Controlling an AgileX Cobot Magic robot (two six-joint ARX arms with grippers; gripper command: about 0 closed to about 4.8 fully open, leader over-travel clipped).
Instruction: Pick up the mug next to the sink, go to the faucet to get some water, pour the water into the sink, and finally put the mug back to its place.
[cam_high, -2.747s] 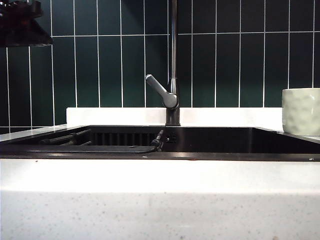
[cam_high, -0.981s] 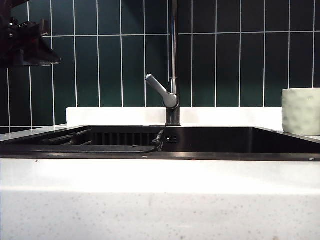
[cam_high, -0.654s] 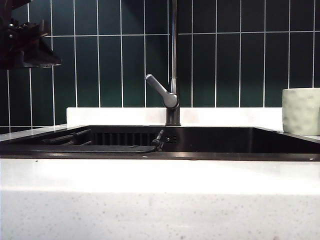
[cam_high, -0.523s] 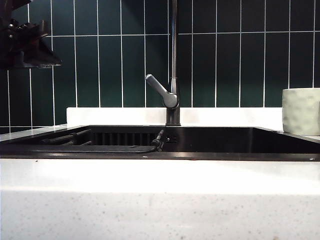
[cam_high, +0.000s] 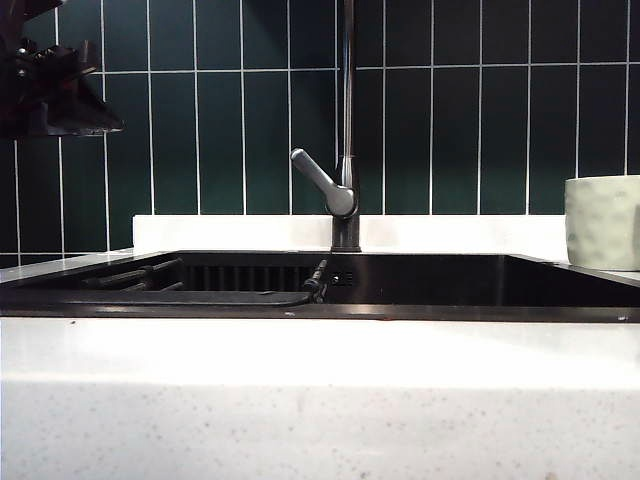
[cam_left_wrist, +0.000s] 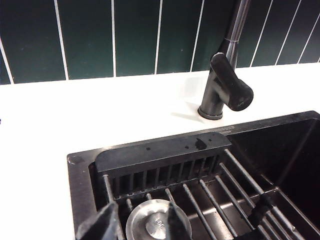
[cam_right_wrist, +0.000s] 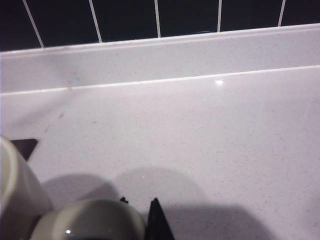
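Mug (cam_high: 603, 222) stands upright on the white speckled countertop (cam_high: 320, 400) at the far right edge of the exterior view, just beside the sink's right end and partly cut off by the frame. Sink (cam_high: 420, 282) runs wide and black across the middle. Faucet (cam_high: 346, 120) rises behind it against the dark green tiles (cam_high: 200, 140), with its grey lever (cam_high: 322, 183) angled up to the left. Left gripper (cam_high: 55, 85) hangs high at the upper left, well apart from the faucet, as a dark shape. I cannot read its jaws from here. I do not see the right gripper in this view.

Left wrist view: left gripper (cam_left_wrist: 140, 227) hovers above the sink (cam_left_wrist: 82, 190). Its two fingertips (cam_left_wrist: 102, 227) stand moderately apart with nothing between them. Below them I see a round steel drain cover (cam_left_wrist: 157, 225) and a rack of dark bars (cam_left_wrist: 210, 195). The faucet (cam_left_wrist: 225, 85) stands on the white ledge behind the basin.

Right wrist view: right gripper (cam_right_wrist: 140, 215) is low over the countertop (cam_right_wrist: 200, 125), right at the mug (cam_right_wrist: 12, 190). Only two dark fingertips (cam_right_wrist: 157, 225) show, close together. They sit against a rounded cream part of the mug, handle or rim I cannot say. I cannot tell whether the jaws have clamped on it.
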